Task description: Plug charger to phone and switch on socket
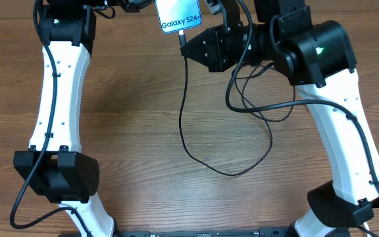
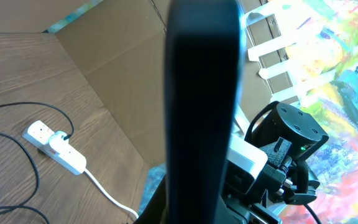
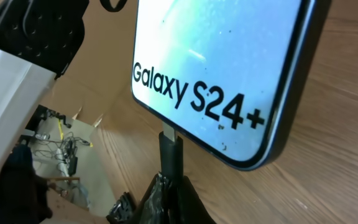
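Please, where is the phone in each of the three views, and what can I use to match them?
Overhead: the phone at top centre.
Left wrist: the dark upright bar in the middle, apparently its back.
Right wrist: fills the upper part, screen text readable.
Shared landmark: the black cable.

Overhead camera looks straight down on the brown wood-grain table (image 1: 137,112). Left wrist camera sits close behind the slim black-edged phone (image 2: 201,106); right wrist camera faces its screen, just ahead of the right gripper (image 3: 168,186). All three share it.
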Motion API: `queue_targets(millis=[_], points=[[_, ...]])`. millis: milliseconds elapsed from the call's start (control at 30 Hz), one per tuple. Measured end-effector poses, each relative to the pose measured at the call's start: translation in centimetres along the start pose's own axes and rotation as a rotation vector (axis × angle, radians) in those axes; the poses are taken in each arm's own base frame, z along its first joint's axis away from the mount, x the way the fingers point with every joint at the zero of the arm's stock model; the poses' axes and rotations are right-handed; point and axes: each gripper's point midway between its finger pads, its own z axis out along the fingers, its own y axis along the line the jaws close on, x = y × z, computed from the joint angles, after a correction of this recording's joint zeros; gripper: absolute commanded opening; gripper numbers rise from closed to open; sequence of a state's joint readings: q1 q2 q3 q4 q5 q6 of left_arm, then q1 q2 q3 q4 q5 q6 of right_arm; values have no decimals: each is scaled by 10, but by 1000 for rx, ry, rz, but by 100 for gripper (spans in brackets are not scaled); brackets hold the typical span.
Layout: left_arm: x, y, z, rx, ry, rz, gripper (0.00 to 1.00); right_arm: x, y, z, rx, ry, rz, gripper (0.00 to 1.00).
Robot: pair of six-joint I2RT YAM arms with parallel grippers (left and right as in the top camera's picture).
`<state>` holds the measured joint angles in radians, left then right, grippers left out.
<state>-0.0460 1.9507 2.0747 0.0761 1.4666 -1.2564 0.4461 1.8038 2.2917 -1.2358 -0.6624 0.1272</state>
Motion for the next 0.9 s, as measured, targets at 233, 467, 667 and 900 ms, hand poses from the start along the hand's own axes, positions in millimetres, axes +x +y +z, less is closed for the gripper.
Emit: queue_targets(millis=[233,467,667,900], points=[[0,0,0,0,0,2,4,0,-3,0,21,-2,0,4],[5,-2,2,10,26,20,4,-2,-8,0,50,-11,-2,4],[6,-2,3,12,31,58,4,1,-10,0,60,-2,7,4],[2,-1,3,5,11,66,4,12,-13,0,72,42,36,4]])
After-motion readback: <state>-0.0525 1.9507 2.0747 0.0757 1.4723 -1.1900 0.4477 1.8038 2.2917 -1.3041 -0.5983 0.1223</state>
